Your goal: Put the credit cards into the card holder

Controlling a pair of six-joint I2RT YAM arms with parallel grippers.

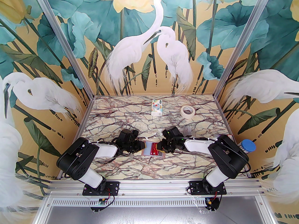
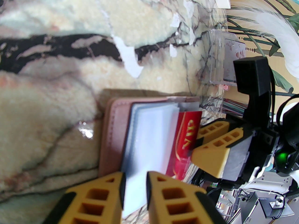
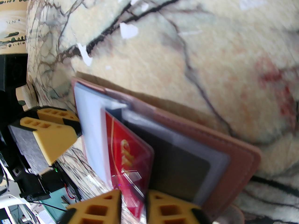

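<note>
The marble bench point(image 1: 130, 167) carries the card holder point(image 3: 233, 157), which lies open near its middle, between my two arms. My left pincer point(image 2: 135, 195) is narrow and closed on the clear sleeves point(image 2: 149, 134) of the holder, at their left edge. My right pincer point(image 3: 134, 206) has a narrow gap and the red credit card point(image 3: 126, 153) stands in this gap; I cannot tell if the jaws press it. The card's far end is between the sleeves.
</note>
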